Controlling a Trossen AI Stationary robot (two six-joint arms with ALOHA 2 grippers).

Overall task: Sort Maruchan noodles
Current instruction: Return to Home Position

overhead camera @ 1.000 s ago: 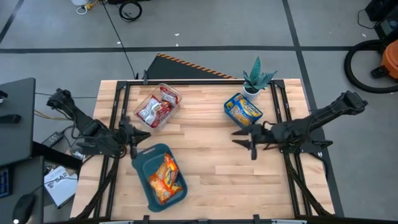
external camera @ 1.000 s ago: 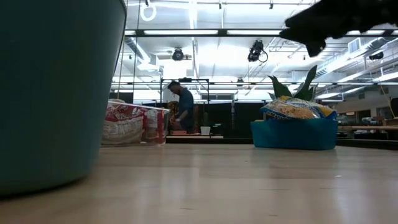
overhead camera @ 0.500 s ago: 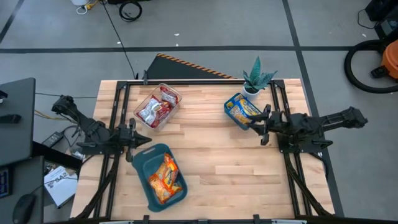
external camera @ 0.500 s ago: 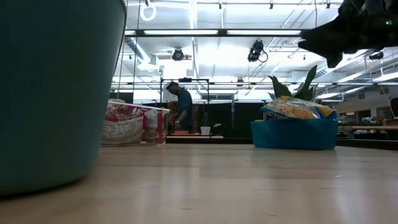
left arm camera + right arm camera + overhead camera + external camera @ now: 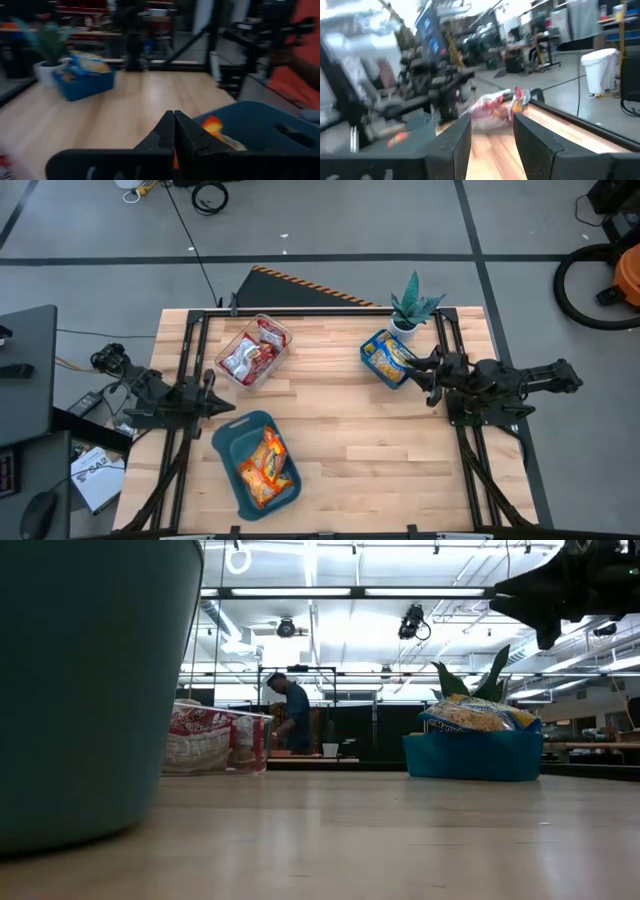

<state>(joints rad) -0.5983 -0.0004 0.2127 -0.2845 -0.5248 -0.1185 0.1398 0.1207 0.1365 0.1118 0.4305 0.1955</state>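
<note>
From above I get the whole wooden surface point(image 5: 340, 430). Its middle and near right part lie bare, with open room between the three containers. The low view gives me none of that: the teal bin point(image 5: 90, 690) walls off its left side, and there I see a person point(image 5: 295, 712) in the room behind. On the overhead the teal bin sits near the front left edge and holds the orange packs point(image 5: 265, 465). The clear bin point(image 5: 222, 363) at the far left holds the red packs point(image 5: 255, 350). The smaller blue tray point(image 5: 367, 356) stands far right, just beside a potted plant point(image 5: 413, 305), heaped with blue-and-yellow packs point(image 5: 397, 356). The left end effector point(image 5: 222, 404) hangs at the left edge between the clear bin and the teal bin. Its wrist view shows the fingers pressed together, holding nothing. The right end effector point(image 5: 420, 377) hovers just beside the blue tray, fingers apart and empty.
</note>
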